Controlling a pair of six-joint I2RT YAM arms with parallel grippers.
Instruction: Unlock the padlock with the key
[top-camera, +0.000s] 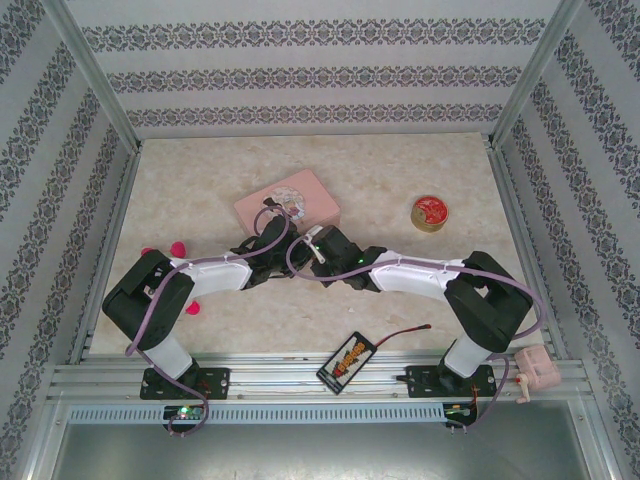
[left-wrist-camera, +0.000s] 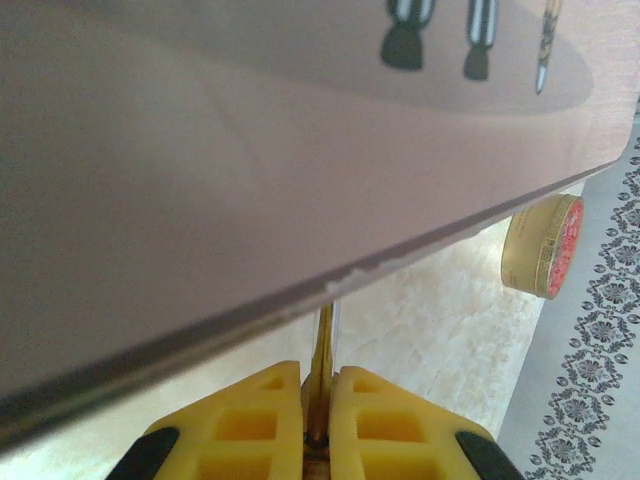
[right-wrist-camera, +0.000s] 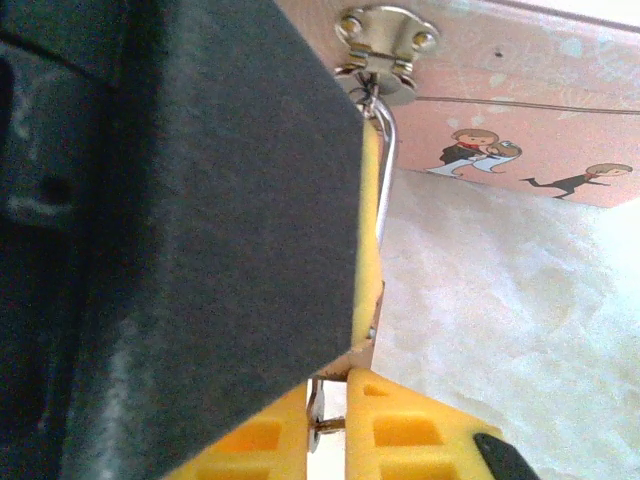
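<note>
Right gripper (right-wrist-camera: 328, 405) closing on the key (right-wrist-camera: 321, 424); left gripper (left-wrist-camera: 318, 378) clamped on the padlock (right-wrist-camera: 388, 170) — both at the pink tin's (right-wrist-camera: 500, 110) near edge. The padlock hangs from the tin's hasp (right-wrist-camera: 385, 45), so I judge it unopened — key insertion unconfirmed, turning outstanding.

Left arm (top-camera: 150, 290) and right arm (top-camera: 485, 300) bend elbows-out, forearms meeting at the tin's (top-camera: 305, 195) near edge. Left gripper (top-camera: 270, 235) clamps the padlock (right-wrist-camera: 386, 170). Right gripper (top-camera: 320, 245), touching it, closes on the key (right-wrist-camera: 320, 422).
</note>
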